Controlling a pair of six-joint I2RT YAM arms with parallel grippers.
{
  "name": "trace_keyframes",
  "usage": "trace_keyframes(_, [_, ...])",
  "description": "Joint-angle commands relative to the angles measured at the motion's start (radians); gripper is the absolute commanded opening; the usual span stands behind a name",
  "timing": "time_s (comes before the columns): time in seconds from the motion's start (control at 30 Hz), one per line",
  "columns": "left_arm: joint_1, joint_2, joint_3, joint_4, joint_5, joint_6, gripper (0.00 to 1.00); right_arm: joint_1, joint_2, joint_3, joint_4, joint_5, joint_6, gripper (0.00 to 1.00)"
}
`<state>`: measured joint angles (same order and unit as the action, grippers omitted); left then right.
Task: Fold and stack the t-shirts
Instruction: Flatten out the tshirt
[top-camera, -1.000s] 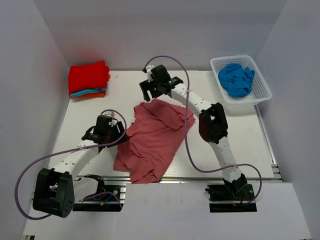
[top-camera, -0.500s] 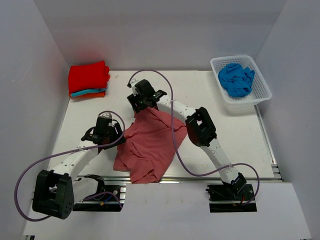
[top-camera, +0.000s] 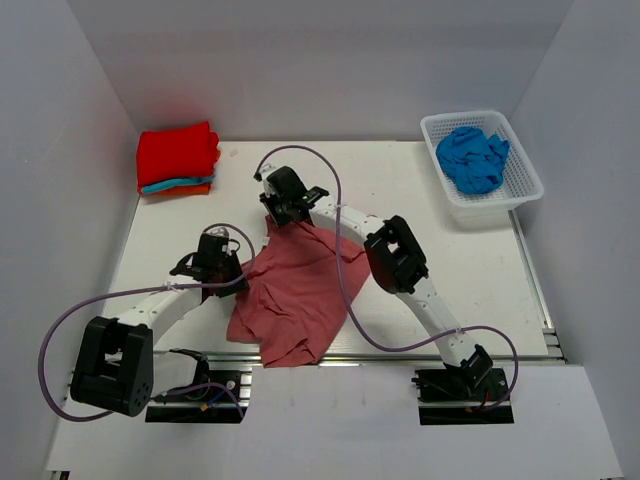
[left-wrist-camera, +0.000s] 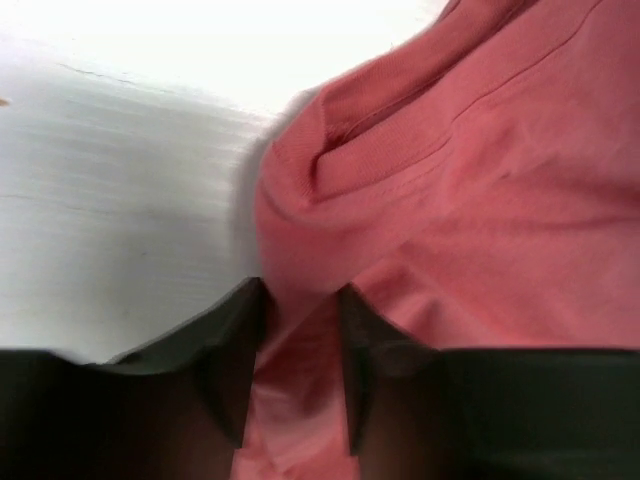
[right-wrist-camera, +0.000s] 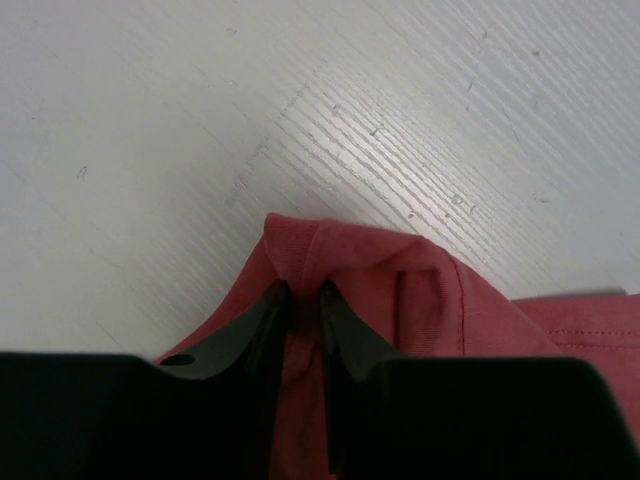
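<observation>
A dusty rose-red t-shirt lies crumpled on the white table between the arms. My right gripper is at its far corner. In the right wrist view that gripper is shut on a pinched-up fold of the shirt. My left gripper is at the shirt's left edge. In the left wrist view the left gripper holds the rose cloth between both fingers, near a hemmed edge. A folded stack with a bright red shirt on top, turquoise and orange below, sits at the far left.
A white lattice basket at the far right holds a crumpled bright blue shirt. White walls close in the table on the left, right and back. The metal rail runs along the near edge.
The right arm swung left and came down onto the shirt's far corner, and its jaws closed on a fold. The left jaws narrowed onto the shirt's left edge.
</observation>
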<state>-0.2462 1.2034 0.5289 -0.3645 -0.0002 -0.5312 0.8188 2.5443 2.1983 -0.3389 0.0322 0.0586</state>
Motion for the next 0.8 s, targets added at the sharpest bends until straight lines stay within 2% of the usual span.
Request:
trace_keyframes(0.0, [-0.005,-0.007,-0.009,0.065,0.045,0.007,0.40,0.022,-0.001,0.035,0.055,0.034,-0.025,0.24])
trace_keyframes(0.03, [-0.005,-0.007,-0.009,0.076,0.045,0.007,0.32,0.029,-0.019,0.031,0.061,0.046,-0.026,0.20])
trace_keyframes(0.07, [-0.005,-0.007,0.000,0.085,0.045,0.007,0.13,0.032,-0.027,0.018,0.096,0.051,-0.026,0.00])
trace_keyframes(0.1, [-0.005,-0.007,0.000,0.085,0.045,0.007,0.02,0.033,-0.036,-0.001,0.110,0.061,-0.020,0.00])
trace_keyframes(0.23, [-0.005,-0.007,0.042,0.085,0.045,0.031,0.00,0.036,-0.082,-0.034,0.159,0.089,-0.008,0.00])
trace_keyframes(0.37, [-0.005,-0.117,0.051,0.085,0.065,0.063,0.00,0.039,-0.140,-0.069,0.190,0.132,-0.028,0.00])
trace_keyframes(0.57, [-0.005,-0.350,0.071,0.084,0.085,0.082,0.00,0.034,-0.356,-0.228,0.296,0.212,-0.010,0.00])
trace_keyframes(0.77, [-0.005,-0.398,0.213,0.029,0.112,0.100,0.00,0.029,-0.577,-0.383,0.376,0.418,-0.022,0.00])
